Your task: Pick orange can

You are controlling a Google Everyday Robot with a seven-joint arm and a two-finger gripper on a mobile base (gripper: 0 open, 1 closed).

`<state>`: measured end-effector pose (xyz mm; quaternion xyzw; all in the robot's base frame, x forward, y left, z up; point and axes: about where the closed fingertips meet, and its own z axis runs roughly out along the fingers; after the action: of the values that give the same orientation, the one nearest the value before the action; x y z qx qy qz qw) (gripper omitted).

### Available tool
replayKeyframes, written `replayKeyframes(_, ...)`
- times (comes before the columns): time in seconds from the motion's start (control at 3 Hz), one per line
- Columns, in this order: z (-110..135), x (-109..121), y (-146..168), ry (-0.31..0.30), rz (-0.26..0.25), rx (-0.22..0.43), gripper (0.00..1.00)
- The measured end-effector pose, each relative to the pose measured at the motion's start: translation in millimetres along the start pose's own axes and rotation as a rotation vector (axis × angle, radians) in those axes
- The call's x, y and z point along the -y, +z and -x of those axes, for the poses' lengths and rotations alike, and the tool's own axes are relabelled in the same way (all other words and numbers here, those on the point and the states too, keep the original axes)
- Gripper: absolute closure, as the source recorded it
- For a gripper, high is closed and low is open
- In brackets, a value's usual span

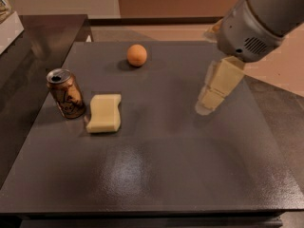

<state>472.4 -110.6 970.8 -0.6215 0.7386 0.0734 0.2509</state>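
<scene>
1. Gripper hangs well above the table, tilted down, on the side opposite the can. Nothing is in it. It is fully open.
2. The grey arm runs up and away behind it, out of the corner.
3. Next out from the gripper is the sponge, lying flat, most of the way along the line to the can.
4. The can stands upright just past the sponge, well apart from the gripper and near the table's far edge from it. Whether can and sponge touch I cannot tell.
5. The orange sits toward the back, apart from everything. It is not the target.
6. Judgement: this is the reach; the grasp is not yet begun.
7. To do it well:
   - Travel across above sponge height.
   - Have the gripper wide before it drops.
   - Straddle the can mid-body, turned so neither side lands on the sponge.
   - Close squarely, since a sideways nudge could tip the can or push it toward the edge.
</scene>
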Motion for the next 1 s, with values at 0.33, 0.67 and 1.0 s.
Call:
replayKeyframes(0.33, 51.0, -0.1, 31.6, -0.044, 0.014, 0.092, 0.00)
replayKeyframes(0.67, 96.0, -1.0, 60.2, -0.088, 0.026, 0.150, 0.00)
replayKeyframes(1.0, 140.4, -8.0, 90.2, -0.129, 0.066, 0.192, 0.00)
